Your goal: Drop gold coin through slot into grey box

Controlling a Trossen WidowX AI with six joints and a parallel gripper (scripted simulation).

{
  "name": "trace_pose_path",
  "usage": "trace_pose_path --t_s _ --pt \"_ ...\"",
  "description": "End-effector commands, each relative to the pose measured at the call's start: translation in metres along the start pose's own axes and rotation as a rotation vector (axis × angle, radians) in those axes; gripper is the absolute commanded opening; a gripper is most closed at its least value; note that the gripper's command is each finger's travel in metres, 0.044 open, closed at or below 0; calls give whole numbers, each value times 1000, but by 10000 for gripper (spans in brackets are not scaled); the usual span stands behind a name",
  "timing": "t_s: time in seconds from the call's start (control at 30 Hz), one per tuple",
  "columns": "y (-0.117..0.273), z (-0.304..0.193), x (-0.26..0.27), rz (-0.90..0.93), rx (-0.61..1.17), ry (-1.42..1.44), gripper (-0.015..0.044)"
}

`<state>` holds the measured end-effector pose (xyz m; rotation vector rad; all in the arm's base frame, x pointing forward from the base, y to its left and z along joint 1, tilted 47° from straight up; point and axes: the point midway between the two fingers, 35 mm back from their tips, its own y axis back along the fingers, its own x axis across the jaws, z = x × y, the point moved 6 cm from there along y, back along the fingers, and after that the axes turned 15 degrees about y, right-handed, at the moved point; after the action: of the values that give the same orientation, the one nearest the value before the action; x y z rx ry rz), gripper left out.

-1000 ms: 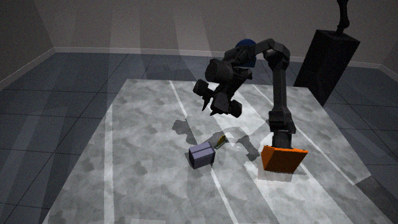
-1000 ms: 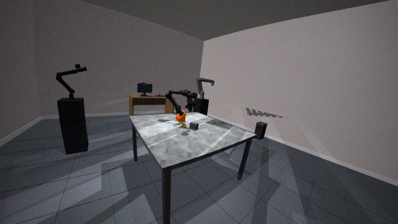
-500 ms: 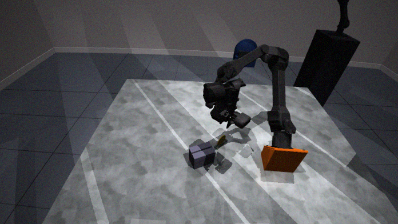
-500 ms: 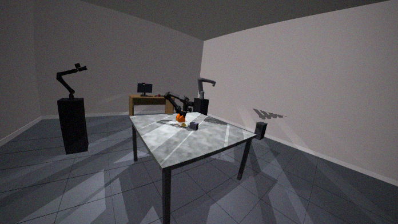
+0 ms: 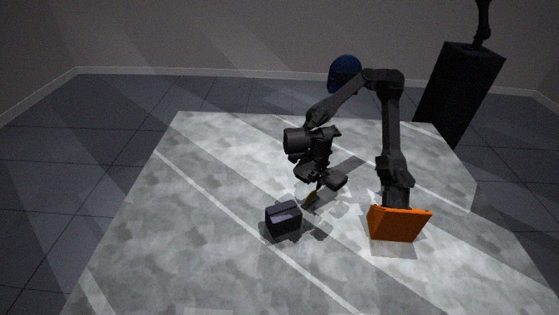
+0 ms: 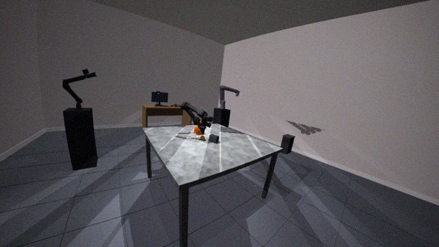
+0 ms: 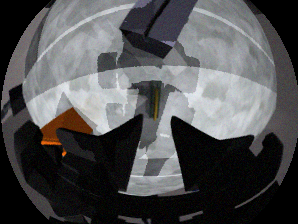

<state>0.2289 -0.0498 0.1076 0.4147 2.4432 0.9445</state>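
The gold coin (image 5: 310, 198) (image 6: 202, 137) (image 7: 156, 103) stands on edge in the dark-green holder, seen nearly edge-on in the wrist view. The closed grey box (image 5: 284, 221) (image 6: 214, 138) (image 7: 155, 45) is beside it, with its slot along the lid, at the top of the wrist view. My gripper (image 5: 318, 188) (image 7: 157, 118) is partly open and empty. It points down above the coin, and in the wrist view the coin shows ahead of the gap between the fingertips. How far the fingertips are above the coin is hard to tell.
The orange block (image 5: 397, 225) (image 6: 198, 130) (image 7: 69, 126) is at the foot of the arm, on the other side of the coin from the box. Shadows of the arm lie around the coin and box. A desk and pedestals with other arms stand off the table.
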Motion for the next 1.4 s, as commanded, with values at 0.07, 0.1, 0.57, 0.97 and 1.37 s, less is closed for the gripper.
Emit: trace_pose_path --t_s 0.07,0.1,0.57,0.97,1.37 --pt "-10 0 1 2 6 7 161" --pt "-11 0 1 2 5 7 161" --pt "-34 1 0 3 3 7 161" --pt "-53 0 0 2 4 7 161" --pt "-69 -2 1 0 9 7 161"
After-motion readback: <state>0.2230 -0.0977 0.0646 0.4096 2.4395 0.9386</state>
